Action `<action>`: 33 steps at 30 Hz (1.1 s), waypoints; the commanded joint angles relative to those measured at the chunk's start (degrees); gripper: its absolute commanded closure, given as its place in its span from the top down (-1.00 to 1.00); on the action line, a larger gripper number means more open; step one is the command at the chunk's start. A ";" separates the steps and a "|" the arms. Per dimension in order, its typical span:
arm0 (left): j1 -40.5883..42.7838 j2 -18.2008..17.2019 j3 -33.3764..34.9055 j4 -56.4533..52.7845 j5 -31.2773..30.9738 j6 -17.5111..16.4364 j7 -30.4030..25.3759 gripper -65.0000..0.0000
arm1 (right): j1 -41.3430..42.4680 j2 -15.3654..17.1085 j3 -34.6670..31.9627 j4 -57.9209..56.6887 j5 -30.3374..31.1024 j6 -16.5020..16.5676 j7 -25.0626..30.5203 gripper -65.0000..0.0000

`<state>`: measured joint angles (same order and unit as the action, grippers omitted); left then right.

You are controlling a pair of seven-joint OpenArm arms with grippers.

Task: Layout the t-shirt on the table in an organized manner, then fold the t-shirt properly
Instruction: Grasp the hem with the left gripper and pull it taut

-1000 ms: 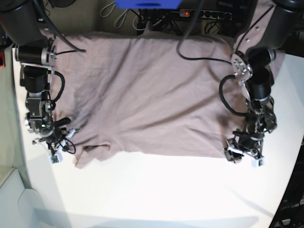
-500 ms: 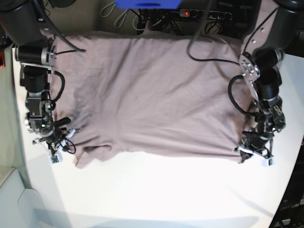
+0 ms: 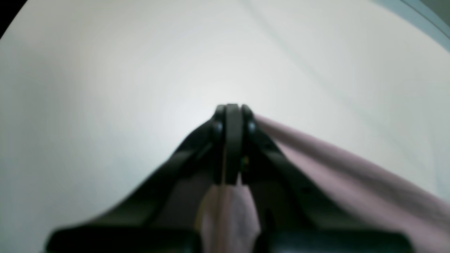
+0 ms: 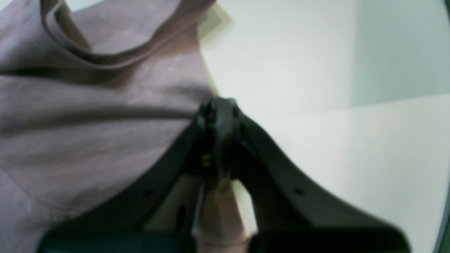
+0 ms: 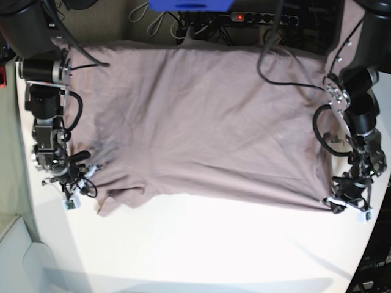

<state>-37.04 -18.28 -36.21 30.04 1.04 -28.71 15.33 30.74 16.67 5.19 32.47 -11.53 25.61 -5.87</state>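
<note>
In the base view, the dusty mauve-pink, wrinkly cotton t-shirt (image 5: 201,122) lies spread across the far half of the smooth matte white desk (image 5: 201,250), with its near edge running between your 2 arms; your right gripper (image 5: 72,183) sits at the near corner on that view's left, where the cloth is bunched and creased, and your left gripper (image 5: 348,204) sits at the opposite near corner. Judging by that slack, you should draw the 2 corners apart evenly and keep them low over the desk, so the creases pull flat without lifting the far edge. In the left wrist view, the black fingers (image 3: 230,140) are pressed together with a fold of the pink cloth (image 3: 351,175) pinched between them, the hem trailing off to one side; keep that pinch shallow and pull along the hem, not across it. In the right wrist view, the fingers (image 4: 218,133) are likewise clamped on the shirt's edge (image 4: 105,123), with a folded ridge of fabric just beyond; you will likely need more tension here before any fold.
</note>
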 commanded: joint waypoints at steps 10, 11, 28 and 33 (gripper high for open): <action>-3.27 -1.89 0.12 0.59 -0.64 -0.26 -2.19 -0.85 | -0.37 0.61 -0.05 -0.42 -2.05 0.55 -4.20 -1.00; -4.15 -1.98 0.21 0.51 -0.64 -0.26 -2.19 -0.81 | -0.90 0.61 -0.05 -0.34 -2.05 0.55 -4.20 -1.00; -2.66 -0.22 -0.23 1.03 -1.08 -0.87 5.63 -0.74 | -1.25 0.43 0.04 -0.16 -1.96 0.55 -4.29 -1.00; 2.09 2.59 -0.06 1.12 -1.08 -0.87 5.28 -0.74 | -1.25 0.35 0.13 -0.16 -1.88 0.55 -4.29 -1.00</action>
<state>-32.77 -14.50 -36.27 30.17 0.67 -29.12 22.28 29.80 16.67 5.43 32.75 -11.46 25.58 -5.02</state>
